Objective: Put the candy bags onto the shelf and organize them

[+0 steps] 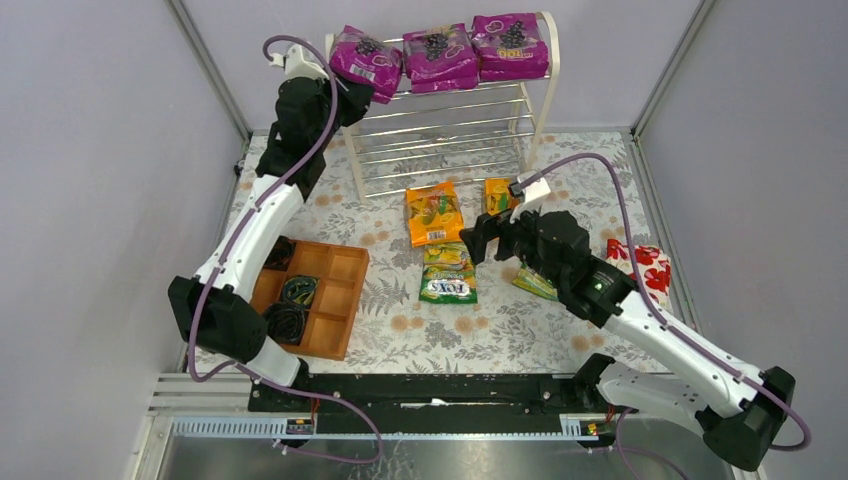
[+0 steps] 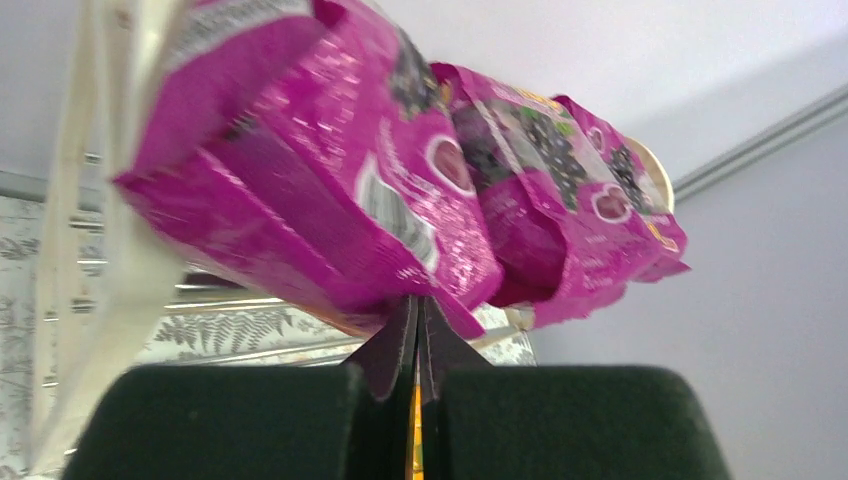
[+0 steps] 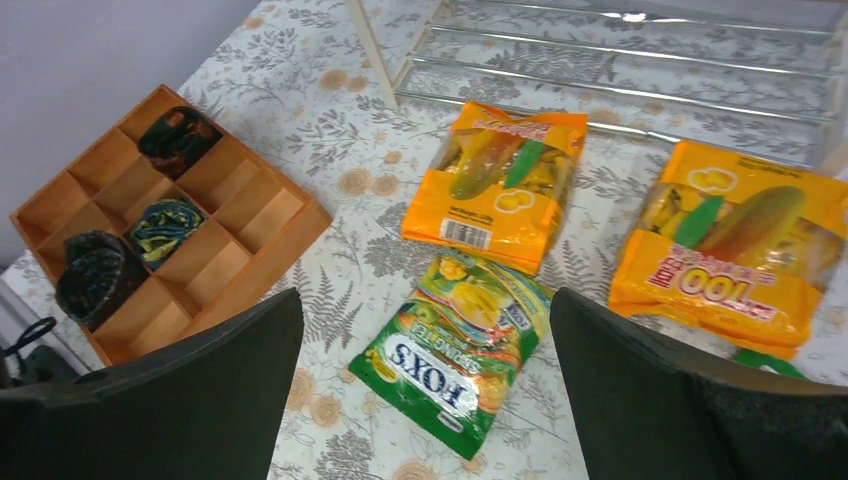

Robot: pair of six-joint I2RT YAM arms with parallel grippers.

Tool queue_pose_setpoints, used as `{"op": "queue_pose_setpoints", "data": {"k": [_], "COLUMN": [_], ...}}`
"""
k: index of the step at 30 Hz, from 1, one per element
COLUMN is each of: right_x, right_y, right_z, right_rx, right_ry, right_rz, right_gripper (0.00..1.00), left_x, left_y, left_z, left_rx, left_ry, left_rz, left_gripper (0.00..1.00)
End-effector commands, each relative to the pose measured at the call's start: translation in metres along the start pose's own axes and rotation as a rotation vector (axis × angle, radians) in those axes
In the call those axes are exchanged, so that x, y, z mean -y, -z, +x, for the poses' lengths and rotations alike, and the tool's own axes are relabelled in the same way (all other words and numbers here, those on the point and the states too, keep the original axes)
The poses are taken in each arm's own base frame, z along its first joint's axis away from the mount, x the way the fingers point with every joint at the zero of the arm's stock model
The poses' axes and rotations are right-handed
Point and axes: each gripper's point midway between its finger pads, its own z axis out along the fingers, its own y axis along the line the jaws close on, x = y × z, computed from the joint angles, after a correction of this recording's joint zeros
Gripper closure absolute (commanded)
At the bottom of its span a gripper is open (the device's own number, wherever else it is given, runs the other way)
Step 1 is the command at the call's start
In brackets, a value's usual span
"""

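Observation:
The white shelf [image 1: 547, 75] stands at the back with three purple candy bags on its top tier [image 1: 440, 55] [image 1: 510, 45]. My left gripper [image 1: 352, 100] is shut and empty against the leftmost purple bag [image 1: 365, 60], which hangs tilted over the shelf's left end; it also shows in the left wrist view [image 2: 330, 180]. On the table lie two orange bags [image 1: 433, 212] [image 1: 497, 195] and a green-yellow FOXS bag [image 1: 448, 275]. My right gripper [image 3: 422, 300] is open and empty above that FOXS bag [image 3: 460, 345]. A second green bag [image 1: 535, 282] lies partly hidden under the right arm.
A brown wooden compartment tray [image 1: 350, 300] with dark rolled items sits at the front left. A white bag with red shapes [image 1: 645, 265] lies at the right. The shelf's lower chrome rods [image 1: 450, 130] are bare. Grey walls enclose the table.

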Motion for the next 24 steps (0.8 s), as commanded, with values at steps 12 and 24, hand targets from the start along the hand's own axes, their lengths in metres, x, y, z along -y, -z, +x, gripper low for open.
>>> {"op": "queue_pose_setpoints", "data": {"k": [12,24], "right_x": [-0.071,-0.066], "right_y": [-0.079,-0.149], "right_z": [-0.136,-0.188], "right_rx": [0.343,0.537], "right_ry": [-0.341,-0.445], "right_rz": [-0.208,-0.170], "right_gripper": [0.00,0.19], "left_x": [0.030,-0.003], "left_y": [0.043,0.010], "left_z": [-0.091,-0.130], "left_rx": [0.139,0.137], "left_ry": [-0.231,-0.220], "left_rz": [0.069,0.120], "left_gripper": [0.26,0.37]}}
